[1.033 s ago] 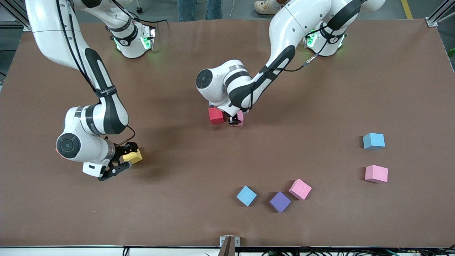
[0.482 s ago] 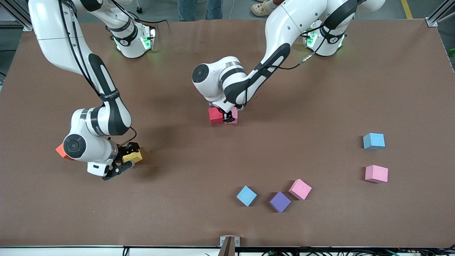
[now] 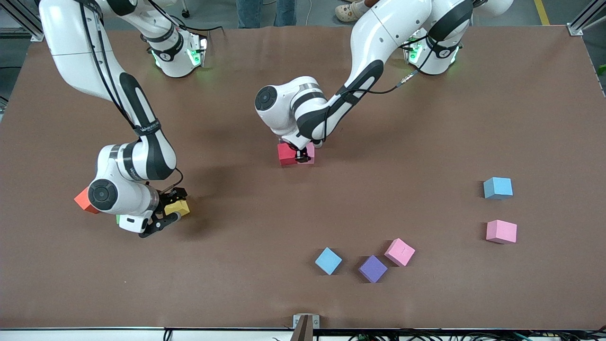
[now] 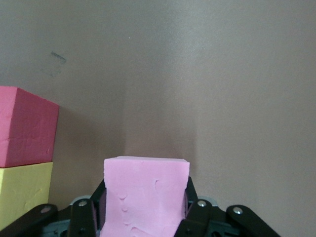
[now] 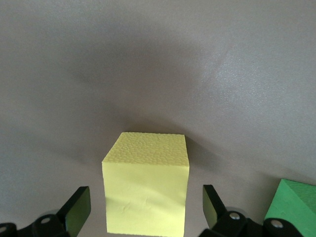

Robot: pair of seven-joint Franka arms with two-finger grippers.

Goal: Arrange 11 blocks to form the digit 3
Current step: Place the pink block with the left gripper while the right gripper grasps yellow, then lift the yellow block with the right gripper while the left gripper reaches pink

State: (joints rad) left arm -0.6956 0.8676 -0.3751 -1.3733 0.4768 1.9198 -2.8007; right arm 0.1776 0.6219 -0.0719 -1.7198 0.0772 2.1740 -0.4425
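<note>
My left gripper [image 3: 302, 157] is shut on a pink block [image 3: 309, 153] [image 4: 145, 195], held low at the table's middle close beside a red block [image 3: 286, 154] [image 4: 24, 126]. A yellow block [image 4: 22, 190] touches the red one in the left wrist view. My right gripper [image 3: 171, 214] [image 5: 145, 205] stands open at the right arm's end, its fingers [image 5: 78, 206] on either side of another yellow block [image 3: 178, 207] [image 5: 146, 185] with gaps showing. A green block [image 5: 292, 207] lies beside it.
An orange cube [image 3: 83, 200] lies by the right arm's wrist. Nearer the front camera sit a light blue [image 3: 328, 260], a purple [image 3: 372, 268] and a pink block [image 3: 399, 252]. Toward the left arm's end lie a light blue [image 3: 497, 188] and a pink block [image 3: 501, 231].
My left gripper has carried the pink block sideways up close to the red block. The right wrist has shifted a little, uncovering the orange cube; its fingers still straddle the yellow block.
</note>
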